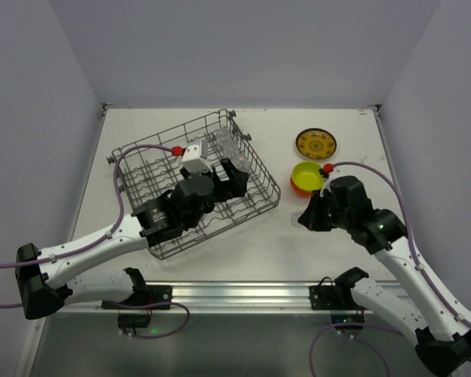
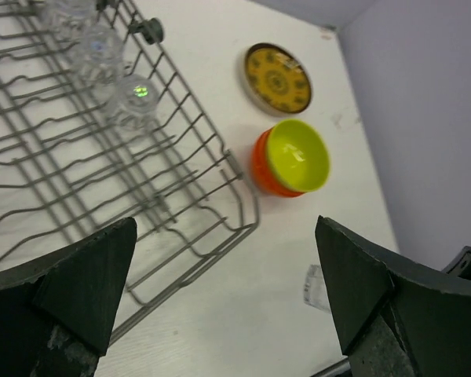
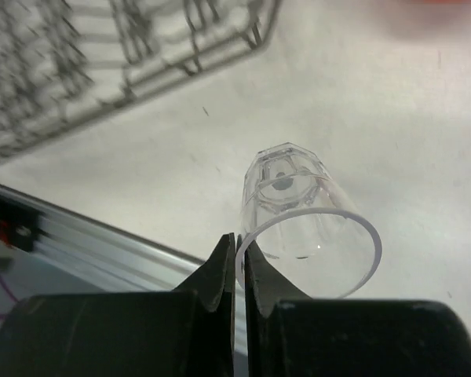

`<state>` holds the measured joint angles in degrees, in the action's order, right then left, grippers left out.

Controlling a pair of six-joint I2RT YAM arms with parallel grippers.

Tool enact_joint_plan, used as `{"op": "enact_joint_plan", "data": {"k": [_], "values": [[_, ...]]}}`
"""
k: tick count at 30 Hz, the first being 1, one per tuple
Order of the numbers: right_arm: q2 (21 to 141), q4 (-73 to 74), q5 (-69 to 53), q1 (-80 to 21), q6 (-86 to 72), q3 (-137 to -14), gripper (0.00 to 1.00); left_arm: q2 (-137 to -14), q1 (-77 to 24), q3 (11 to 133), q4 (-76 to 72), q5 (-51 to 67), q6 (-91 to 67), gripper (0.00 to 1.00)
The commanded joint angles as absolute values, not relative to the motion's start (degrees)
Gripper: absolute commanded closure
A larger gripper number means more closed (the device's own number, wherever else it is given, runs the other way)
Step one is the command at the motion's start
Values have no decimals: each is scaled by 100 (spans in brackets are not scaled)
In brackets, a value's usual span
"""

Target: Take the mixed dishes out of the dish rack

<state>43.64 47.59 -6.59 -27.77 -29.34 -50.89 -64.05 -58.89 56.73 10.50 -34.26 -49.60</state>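
1. The glass cup is clear and faceted. Its mouth faces my right wrist camera, its base points toward the table, and it sits a little tilted. It is already out of the dish rack, off the rack's near right corner. I cannot tell whether its base touches the table yet.
2. My right end effector is pressed together on the cup's rim. As far as this view shows, the thin glass wall is nipped between the two fingers.
3. I judge the step in hand to be setting this cup down to the right of the rack. The next move calls for lowering until the base sits flat and taking out the tilt. After that I should part the fingers and lift straight off, so the rim is not dragged over.
4. My left end effector is spread wide with nothing in it, hanging over the rack's right side. More clear cups stand in the rack's far corner — likely its next pick.
5. Right of the rack, a lime-yellow bowl sits nested in an orange bowl. A brown-gold plate lies just beyond them, so the cup needs a spot short of these.
6. The table is white and matte with faint scuffs, and a metal rail runs along its near edge in front of the rack. Pale lilac-grey walls close in on three sides.
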Motion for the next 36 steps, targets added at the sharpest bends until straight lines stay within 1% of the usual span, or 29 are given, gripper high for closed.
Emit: {"op": "enact_joint_plan", "data": {"k": [1, 4, 5, 8, 9, 11, 12, 16, 19, 27, 30, 36], "values": [[4692, 6125, 429, -3426, -2934, -5510, 100, -6407, -5889, 5994, 2565, -4060, -4518, 0], [5316, 6407, 913, -4129, -3286, -5572, 100, -6171, -5880, 5872, 2786, -4131, -4448, 0], [5683, 6425, 975, -4505, -3487, -5590, 100, -6022, -5889, 5749, 2769, -4131, -4360, 0], [6133, 6207, 1230, -5200, -3743, -5651, 100, -5793, -5889, 5556, 2716, -4008, -4193, 0], [6335, 6083, 1248, -5290, -3831, -5599, 100, -5757, -5880, 5511, 2690, -3973, -4131, 0], [6529, 5715, 1274, -5387, -3919, -5511, 100, -5704, -5889, 5432, 2698, -3929, -4087, 0], [6809, 5626, 1240, -5422, -3937, -5450, 100, -5678, -5889, 5423, 2750, -3877, -4043, 0], [7687, 5704, 1485, -5677, -4113, -5616, 100, -5625, -5889, 5388, 2909, -3850, -3903, 0], [7962, 5661, 1539, -5809, -4140, -5713, 100, -5520, -5889, 5300, 2927, -3832, -3832, 0], [8042, 5203, 1441, -5818, -4113, -5625, 100, -5335, -5889, 5071, 2892, -3806, -3779, 0], [7945, 5142, 1511, -5818, -4148, -5599, 97, -5352, -5889, 5019, 2804, -3753, -3744, 0], [8199, 5150, 1696, -5740, -4026, -5800, 99, -5528, -5889, 5001, 2628, -3595, -3691, 0]]}}
